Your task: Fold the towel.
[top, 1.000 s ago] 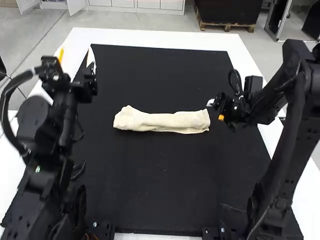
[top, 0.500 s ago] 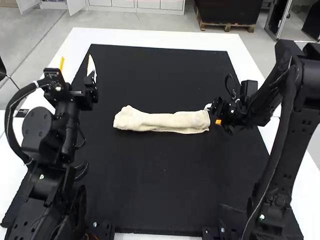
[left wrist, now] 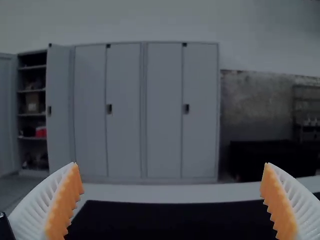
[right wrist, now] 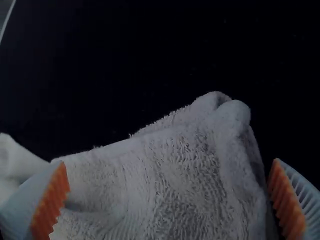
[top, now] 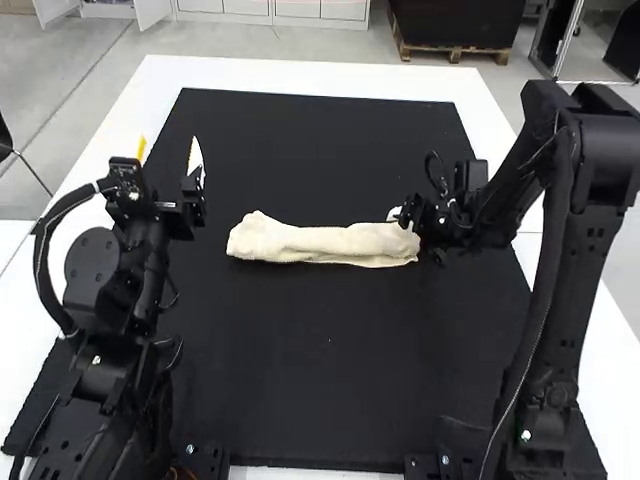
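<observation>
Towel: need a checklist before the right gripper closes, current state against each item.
1. Towel lying as a long narrow strip on the black mat: ok.
2. Right gripper open at the towel's right end in the high view, with cloth between its fingers: ok.
3. Fingers low enough to catch every layer: cannot tell.
4. Left gripper open and away from the towel: ok.
5. Layers lined up: not ok, a thin layer sticks out along the side nearest the arms' bases.
</observation>
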Robot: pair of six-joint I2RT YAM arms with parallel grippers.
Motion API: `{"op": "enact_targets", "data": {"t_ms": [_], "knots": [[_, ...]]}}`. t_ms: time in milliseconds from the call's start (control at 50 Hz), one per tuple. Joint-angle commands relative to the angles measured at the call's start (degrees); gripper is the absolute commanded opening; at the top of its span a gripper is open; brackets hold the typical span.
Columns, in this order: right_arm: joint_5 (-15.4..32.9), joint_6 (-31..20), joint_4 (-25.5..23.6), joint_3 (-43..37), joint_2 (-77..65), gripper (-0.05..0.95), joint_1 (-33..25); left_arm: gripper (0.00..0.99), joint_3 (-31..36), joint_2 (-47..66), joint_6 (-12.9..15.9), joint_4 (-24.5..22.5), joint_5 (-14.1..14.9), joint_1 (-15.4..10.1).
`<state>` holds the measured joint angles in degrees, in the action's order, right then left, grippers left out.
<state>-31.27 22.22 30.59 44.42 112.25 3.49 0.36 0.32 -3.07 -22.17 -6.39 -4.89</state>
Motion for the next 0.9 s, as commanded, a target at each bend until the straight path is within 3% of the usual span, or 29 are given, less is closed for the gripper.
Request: {"op": "enact_targets", "data": {"t_ms": [0,260,340,440,540,660,880], "knots": [[-0.64,1.86,-0.27,0.93,1.57,0.91,2.4,0.826,-0.1,-0.49,-0.71,-0.77,0.5,-0.12],[0.33,1.34,-0.79,0.66,2.28,0.9,3.02,0.826,-0.1,-0.49,-1.68,0.2,0.59,-0.21],[0.59,0.99,-1.41,0.22,2.28,0.85,3.02,0.828,-0.18,-0.58,-1.76,0.64,0.68,-0.21],[1.03,-0.07,-1.85,-0.39,2.28,0.68,2.84,0.83,-0.18,-0.49,-2.03,0.73,0.77,-0.21],[2.26,-1.48,-1.85,-1.01,2.28,0.39,2.67,0.844,-0.18,-0.49,-2.03,0.73,0.77,-0.21],[4.2,-2.18,-0.71,-2.06,2.1,-0.02,2.14,0.854,-0.18,-0.49,-2.03,0.73,0.86,-0.21],[4.28,-4.46,-1.06,-1.97,1.22,-0.01,-3.57,0.911,-0.18,-0.49,-1.85,0.38,0.86,-0.12]]}}
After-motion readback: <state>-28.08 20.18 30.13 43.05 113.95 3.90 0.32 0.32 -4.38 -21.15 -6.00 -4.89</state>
